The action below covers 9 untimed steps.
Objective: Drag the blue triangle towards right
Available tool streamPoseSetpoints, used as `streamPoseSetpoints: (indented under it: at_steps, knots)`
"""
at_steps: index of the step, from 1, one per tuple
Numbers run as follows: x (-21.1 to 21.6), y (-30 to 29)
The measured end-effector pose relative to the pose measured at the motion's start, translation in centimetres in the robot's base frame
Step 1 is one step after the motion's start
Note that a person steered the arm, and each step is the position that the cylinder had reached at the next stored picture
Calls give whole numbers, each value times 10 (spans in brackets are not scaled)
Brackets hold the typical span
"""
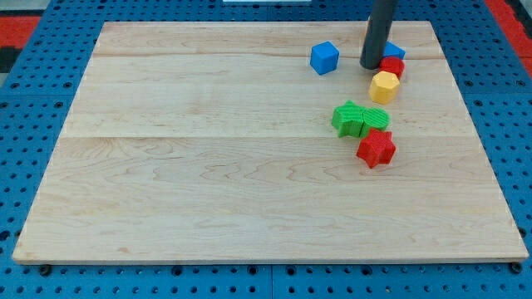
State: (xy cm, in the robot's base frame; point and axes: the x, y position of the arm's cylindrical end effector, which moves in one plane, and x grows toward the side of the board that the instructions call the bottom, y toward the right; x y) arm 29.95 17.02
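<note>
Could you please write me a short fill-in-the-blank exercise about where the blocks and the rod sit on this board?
1. My tip rests just left of the blue triangle, near the view's ____ edge.
2. The yellow block sits directly below the small ____ block.
3. The red star touches a ____ block.

Missing words: top; red; green

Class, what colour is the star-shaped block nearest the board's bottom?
Red: the star block, seen in the camera view, below the green blocks.
</note>
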Motion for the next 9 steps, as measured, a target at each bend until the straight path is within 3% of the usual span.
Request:
streamPoseSetpoints:
  at_steps: [5,7,9]
  knots:
    - [-1,68]
    - [28,60]
    - [26,21]
